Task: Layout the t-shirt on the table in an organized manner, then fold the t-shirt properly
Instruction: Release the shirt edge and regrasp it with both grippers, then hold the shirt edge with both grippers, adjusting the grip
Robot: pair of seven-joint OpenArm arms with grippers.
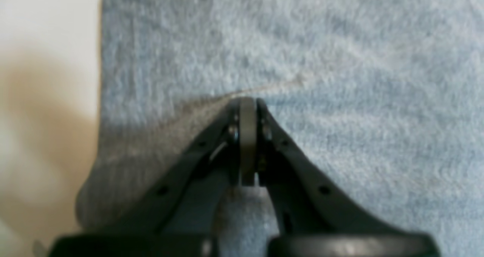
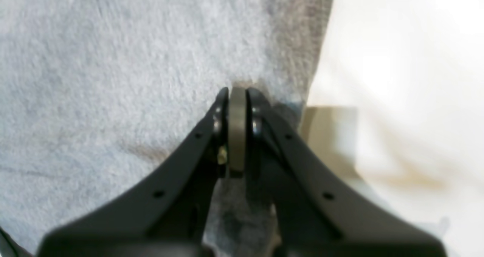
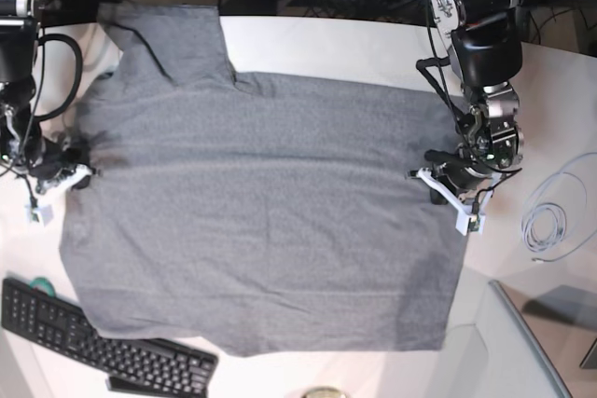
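i see the table (image 3: 336,44) first, white, with the t-shirt (image 3: 261,212) spread nearly flat across most of it. the plain heather-grey cloth lies with one sleeve reaching toward the far left corner in the base view and the hem toward the near edge, where it overlaps a black keyboard (image 3: 103,347). no print or label shows on the fabric, and i can read no writing anywhere; the key legends are too small to make out.

my left gripper (image 3: 438,180) sits at the shirt's edge on the right of the base view. in its wrist view the left gripper's tips are pressed together, with a fold of grey fabric pinched between them and the cloth edge just beside it.

my right gripper (image 3: 75,174) is at the opposite edge, likewise clamped, tips together on a tuck of the shirt in its wrist view.

a coil of pale cable (image 3: 552,221) lies on the table beyond the left gripper, apart from the shirt.
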